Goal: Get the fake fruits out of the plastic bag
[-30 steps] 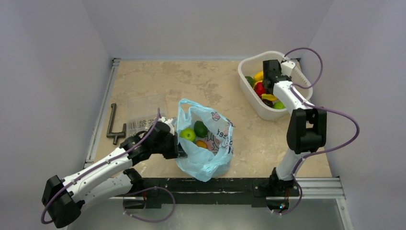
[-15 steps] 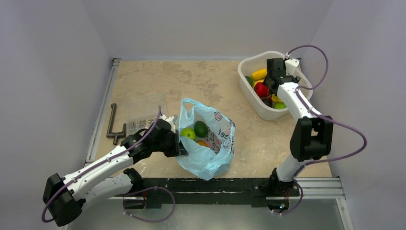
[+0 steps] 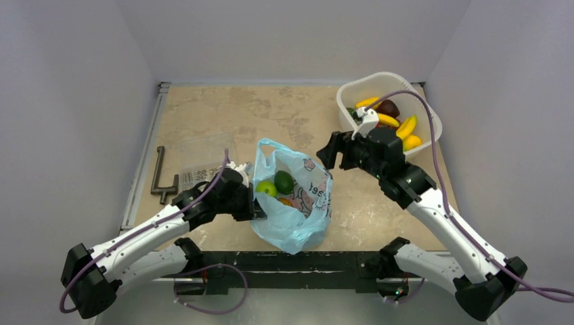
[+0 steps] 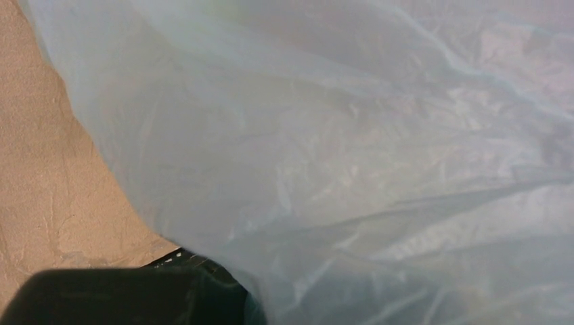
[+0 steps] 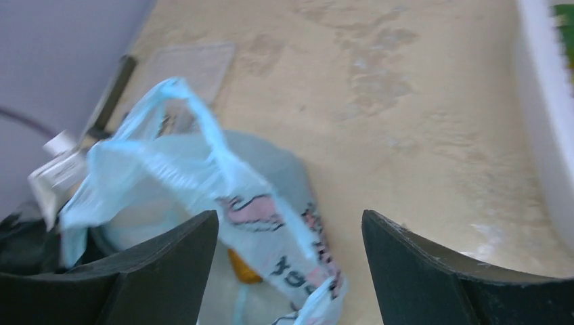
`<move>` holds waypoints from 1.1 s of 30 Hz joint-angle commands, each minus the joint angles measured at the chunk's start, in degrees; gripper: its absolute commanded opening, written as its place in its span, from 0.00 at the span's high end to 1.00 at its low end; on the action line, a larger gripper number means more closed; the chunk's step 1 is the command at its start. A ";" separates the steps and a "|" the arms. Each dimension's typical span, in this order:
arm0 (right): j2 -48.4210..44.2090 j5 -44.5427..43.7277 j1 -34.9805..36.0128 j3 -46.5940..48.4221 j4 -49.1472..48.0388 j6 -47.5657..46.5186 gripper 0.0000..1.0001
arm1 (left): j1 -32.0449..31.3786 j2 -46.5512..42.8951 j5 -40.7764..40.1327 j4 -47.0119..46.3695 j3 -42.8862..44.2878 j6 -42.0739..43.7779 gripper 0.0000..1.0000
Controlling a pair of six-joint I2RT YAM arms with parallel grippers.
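Right pincer point(image 5: 290, 230) hangs wide open and empty, the plastic bag point(image 3: 301, 217) just ahead of it on the table point(image 3: 223, 115). Inside, a green apple point(image 3: 265, 189) and an orange point(image 3: 285, 202) lie between both pincers. Left pincer point(image 3: 256, 203) is against the bag's left side — its grip cannot be made out.

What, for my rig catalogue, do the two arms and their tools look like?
The left arm and right arm: white link shells, black joint housings, a purple cable along each. The right tool has broad black wedge-shaped fingers; the left tool looks black.
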State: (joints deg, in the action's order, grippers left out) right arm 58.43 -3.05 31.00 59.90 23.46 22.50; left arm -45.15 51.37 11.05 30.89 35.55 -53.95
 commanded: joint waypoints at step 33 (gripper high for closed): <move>21.76 6.12 42.94 -25.19 -43.18 10.79 0.80 | -0.38 -6.39 -4.02 -7.67 -11.01 -7.83 0.00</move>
State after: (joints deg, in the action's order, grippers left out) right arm 76.20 4.73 69.30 34.11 -9.89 29.74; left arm -45.15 45.71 8.64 27.07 25.19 -59.68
